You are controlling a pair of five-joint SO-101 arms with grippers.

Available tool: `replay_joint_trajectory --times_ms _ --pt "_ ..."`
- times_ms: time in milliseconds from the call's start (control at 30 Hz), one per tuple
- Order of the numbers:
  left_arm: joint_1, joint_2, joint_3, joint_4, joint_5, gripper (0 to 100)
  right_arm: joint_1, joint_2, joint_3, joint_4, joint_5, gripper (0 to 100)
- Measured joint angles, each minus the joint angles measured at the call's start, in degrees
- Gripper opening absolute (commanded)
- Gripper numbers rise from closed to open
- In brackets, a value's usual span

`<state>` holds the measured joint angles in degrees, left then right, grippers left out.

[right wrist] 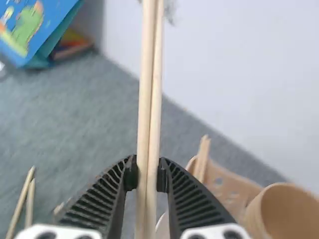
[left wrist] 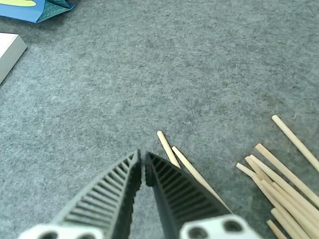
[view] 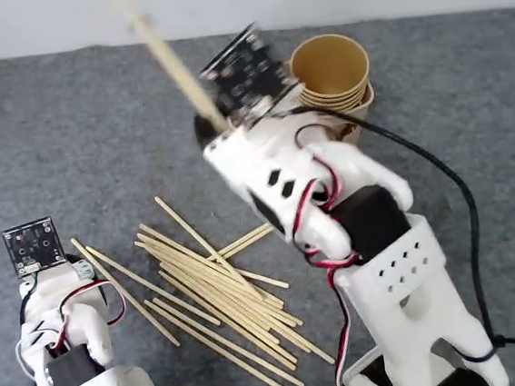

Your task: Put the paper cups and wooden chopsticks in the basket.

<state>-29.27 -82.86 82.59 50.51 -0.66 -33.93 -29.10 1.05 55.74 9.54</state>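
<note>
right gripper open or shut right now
Shut on the held chopsticks: the right gripper has its fingers pressed against both sides of the two sticks in the right wrist view.

High camera looks down over the table (view: 69, 129); both wrist cameras sit close; all 3 share scattered chopsticks (view: 221, 288)

The held chopsticks (view: 172, 64) blur and run off the edge; the gripper (right wrist: 147, 174) hides part of the basket (right wrist: 224, 186).

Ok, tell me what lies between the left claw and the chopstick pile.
In the left wrist view, two loose chopsticks lie between the left claw and the pile, right beside the claw's tip.
</note>
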Motion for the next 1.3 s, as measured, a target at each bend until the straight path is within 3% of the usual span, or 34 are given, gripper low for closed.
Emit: replay_joint_trajectory --times_ms 267,500,900,1300 --pt "0.00 0.00 0.00 0.00 0.00 1 7.74 -0.88 16.79 -26.46 0.00 0.9" --pt "0.00 0.00 0.00 0.00 0.00 1 10.11 -0.88 30.07 -51.25 0.00 0.9" --pt "0.00 0.00 0.00 0.00 0.00 1 10.46 -0.88 37.54 -68.57 0.00 0.9" --pt "0.00 0.00 0.00 0.00 0.00 1 10.64 6.59 37.27 -75.16 0.00 0.9"
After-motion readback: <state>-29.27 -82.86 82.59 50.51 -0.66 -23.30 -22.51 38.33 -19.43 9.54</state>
